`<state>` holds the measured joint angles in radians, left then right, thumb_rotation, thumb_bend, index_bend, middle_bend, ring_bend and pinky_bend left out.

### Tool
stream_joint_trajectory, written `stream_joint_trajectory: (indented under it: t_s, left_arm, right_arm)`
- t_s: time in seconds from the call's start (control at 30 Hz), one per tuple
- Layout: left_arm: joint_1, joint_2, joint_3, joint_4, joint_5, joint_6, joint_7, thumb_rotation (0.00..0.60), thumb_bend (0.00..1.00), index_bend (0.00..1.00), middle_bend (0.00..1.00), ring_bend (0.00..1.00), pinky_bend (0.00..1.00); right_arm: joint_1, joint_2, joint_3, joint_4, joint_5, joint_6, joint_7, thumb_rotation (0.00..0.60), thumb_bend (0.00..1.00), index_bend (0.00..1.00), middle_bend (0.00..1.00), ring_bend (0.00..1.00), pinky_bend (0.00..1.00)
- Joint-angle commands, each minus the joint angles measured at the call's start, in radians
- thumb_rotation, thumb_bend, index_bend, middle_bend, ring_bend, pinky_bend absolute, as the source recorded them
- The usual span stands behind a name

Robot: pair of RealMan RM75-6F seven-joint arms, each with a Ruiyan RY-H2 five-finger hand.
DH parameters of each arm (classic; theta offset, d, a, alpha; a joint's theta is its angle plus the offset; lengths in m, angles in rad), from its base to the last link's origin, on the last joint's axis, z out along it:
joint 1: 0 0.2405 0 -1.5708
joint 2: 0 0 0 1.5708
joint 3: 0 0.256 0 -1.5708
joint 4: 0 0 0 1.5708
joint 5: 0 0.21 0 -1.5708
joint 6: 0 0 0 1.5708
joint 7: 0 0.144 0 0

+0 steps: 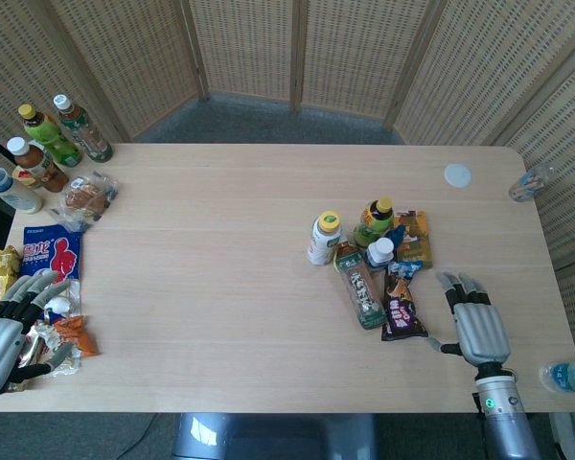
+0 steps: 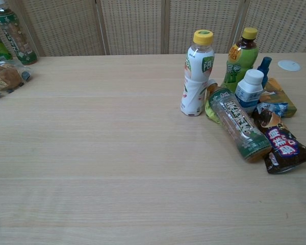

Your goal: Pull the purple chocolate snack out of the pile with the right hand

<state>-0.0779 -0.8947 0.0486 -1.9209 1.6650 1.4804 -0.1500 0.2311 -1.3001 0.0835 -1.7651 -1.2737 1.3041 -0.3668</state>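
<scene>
The purple chocolate snack (image 1: pixel 402 310) (image 2: pixel 282 146) lies flat at the near right edge of the pile, beside a lying clear bottle (image 1: pixel 360 285) (image 2: pixel 238 124). My right hand (image 1: pixel 476 328) hovers open over the table just right of the snack, fingers spread and pointing away, a small gap from the wrapper. My left hand (image 1: pixel 8 337) stays open at the table's left front corner, above a heap of snack packets. Neither hand shows in the chest view.
The pile also holds a white bottle with a yellow cap (image 1: pixel 323 238) (image 2: pixel 198 73), a green bottle (image 1: pixel 375 222) (image 2: pixel 240 57), a small white-capped bottle (image 1: pixel 380 252) (image 2: pixel 249 87) and an orange packet (image 1: pixel 413 237). Bottles (image 1: pixel 48 139) and packets (image 1: pixel 51 257) line the left edge. A white lid (image 1: pixel 457 175) lies at the far right.
</scene>
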Motion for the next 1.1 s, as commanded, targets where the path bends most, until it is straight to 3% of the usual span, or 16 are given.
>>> stream_joint_trajectory:
  t_s: [0.03, 0.53, 1.1]
  left_arm:
    - [0.003, 0.003, 0.003, 0.003, 0.002, 0.004, -0.008, 0.6, 0.35, 0.13, 0.06, 0.0, 0.0]
    - [-0.001, 0.007, 0.003, 0.002, 0.004, 0.001, -0.015, 0.6, 0.35, 0.13, 0.06, 0.0, 0.0]
    - [0.005, 0.02, 0.008, -0.003, 0.014, 0.016, -0.027, 0.6, 0.35, 0.13, 0.06, 0.0, 0.0]
  right_arm:
    - [0.011, -0.023, -0.005, 0.023, -0.002, -0.012, -0.012, 0.565, 0.01, 0.0, 0.0, 0.0, 0.03]
    - [0.038, -0.159, -0.002, 0.146, 0.006, -0.023, -0.053, 0.56, 0.0, 0.0, 0.0, 0.0, 0.0]
    - [0.072, -0.336, 0.049, 0.365, 0.083, -0.065, -0.014, 0.546, 0.0, 0.0, 0.0, 0.0, 0.0]
